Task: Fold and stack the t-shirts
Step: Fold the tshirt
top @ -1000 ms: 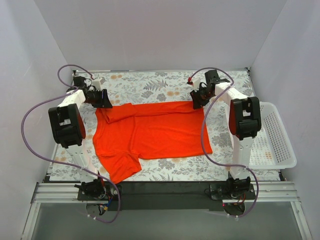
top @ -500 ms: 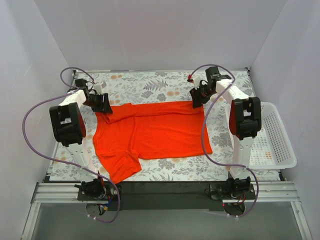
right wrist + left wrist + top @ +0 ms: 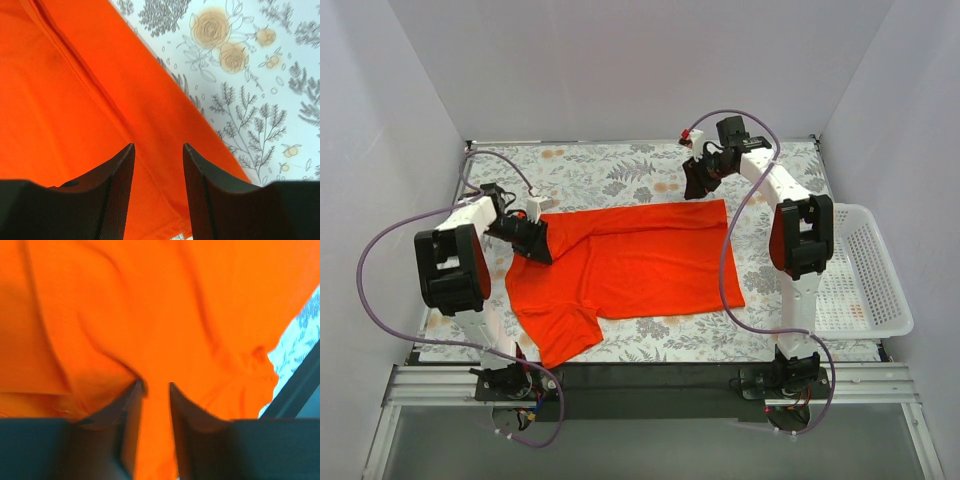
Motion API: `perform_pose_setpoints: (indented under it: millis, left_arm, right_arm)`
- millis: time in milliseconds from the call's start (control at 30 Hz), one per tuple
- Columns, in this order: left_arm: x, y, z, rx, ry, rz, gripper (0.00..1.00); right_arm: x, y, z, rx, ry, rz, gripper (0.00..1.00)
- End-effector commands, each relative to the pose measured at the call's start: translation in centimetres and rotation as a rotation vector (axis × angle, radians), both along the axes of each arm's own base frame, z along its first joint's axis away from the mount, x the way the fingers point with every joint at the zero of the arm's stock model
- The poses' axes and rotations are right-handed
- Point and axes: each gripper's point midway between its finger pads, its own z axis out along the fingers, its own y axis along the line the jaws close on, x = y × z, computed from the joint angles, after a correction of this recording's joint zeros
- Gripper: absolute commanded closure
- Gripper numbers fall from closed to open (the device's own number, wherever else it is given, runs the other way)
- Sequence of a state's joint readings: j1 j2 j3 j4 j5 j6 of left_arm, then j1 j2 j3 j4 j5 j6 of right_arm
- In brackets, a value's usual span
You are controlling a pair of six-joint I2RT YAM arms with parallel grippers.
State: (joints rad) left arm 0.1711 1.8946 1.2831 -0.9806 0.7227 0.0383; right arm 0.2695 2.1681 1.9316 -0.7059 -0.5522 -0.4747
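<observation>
The shirt lies on the mat; the left claw, nearly closed, hangs empty over its left part; the right claw hangs open, empty, over its far right edge.

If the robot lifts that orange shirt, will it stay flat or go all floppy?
Probably floppy: the shirt lies wrinkled beneath the left fingers. Likely light, since it looks like thin cloth. It would probably sag from wherever it's held.
</observation>
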Motion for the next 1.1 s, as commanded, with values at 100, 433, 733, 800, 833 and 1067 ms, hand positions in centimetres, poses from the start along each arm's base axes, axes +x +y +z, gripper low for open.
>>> perform_pose_setpoints:
  millis: [100, 433, 733, 800, 833, 1067]
  left_arm:
    - [-0.3, 0.0, 4.5, 0.058, -0.317, -0.203, 0.50]
    - [5.2, 1.1, 3.0, -0.016, -0.126, 0.131, 0.39]
    - [6.3, 1.7, 0.0, 0.011, -0.032, 0.197, 0.38]
    - [6.2, 1.9, -0.3, 0.020, -0.028, 0.196, 0.39]
    - [6.0, 1.9, -0.4, 0.026, -0.026, 0.196, 0.42]
    - [5.0, 1.1, 0.1, -0.013, -0.013, 0.167, 0.72]
  right_arm:
    - [-1.5, -0.8, -0.8, -0.023, 0.018, 0.019, 0.50]
    - [-1.3, 9.3, 1.6, 0.126, 0.004, 0.154, 0.54]
    - [-2.4, 19.9, 2.5, 0.332, -0.029, 0.219, 0.49]
    - [-3.1, 21.5, 2.1, 0.361, -0.013, 0.237, 0.45]
    - [-2.9, 22.4, 2.9, 0.382, -0.025, 0.234, 0.44]
    - [-2.4, 25.3, 1.7, 0.472, 0.094, 0.140, 0.33]
